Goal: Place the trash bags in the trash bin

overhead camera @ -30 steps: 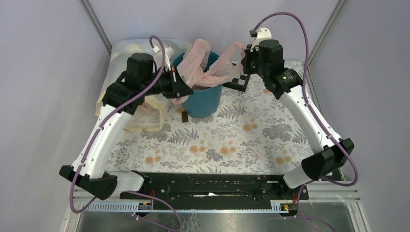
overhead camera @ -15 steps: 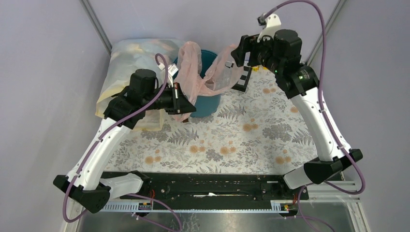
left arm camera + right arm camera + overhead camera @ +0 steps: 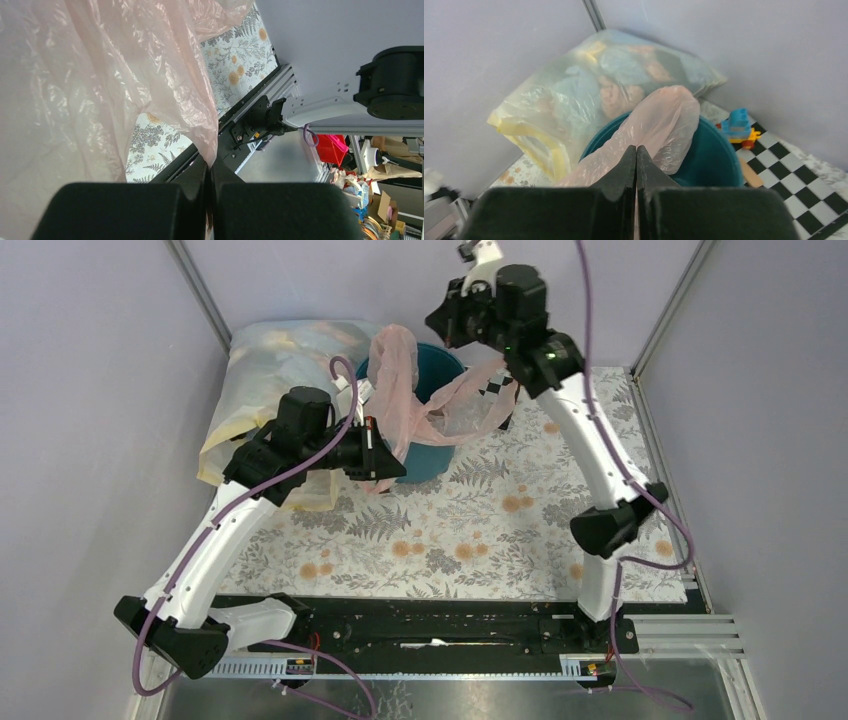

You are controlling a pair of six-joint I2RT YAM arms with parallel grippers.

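Left jaws and right jaws each clamp tight on the pink trash bag (image 3: pixel 397 375), which is held draped over the teal trash bin (image 3: pixel 432 455) at the back of the desk (image 3: pixel 480 530). This looks like the insertion step. Next, it likely needs lowering inside.

— Where is there room to pass?
— Lower centre of the top view: open floral table (image 3: pixel 470 530).
— And upper left?
— Crowded. The stuffed sack (image 3: pixel 265 360) sits just beside the bin (image 3: pixel 430 460), and the pink bag (image 3: pixel 400 370) drapes across its mouth.
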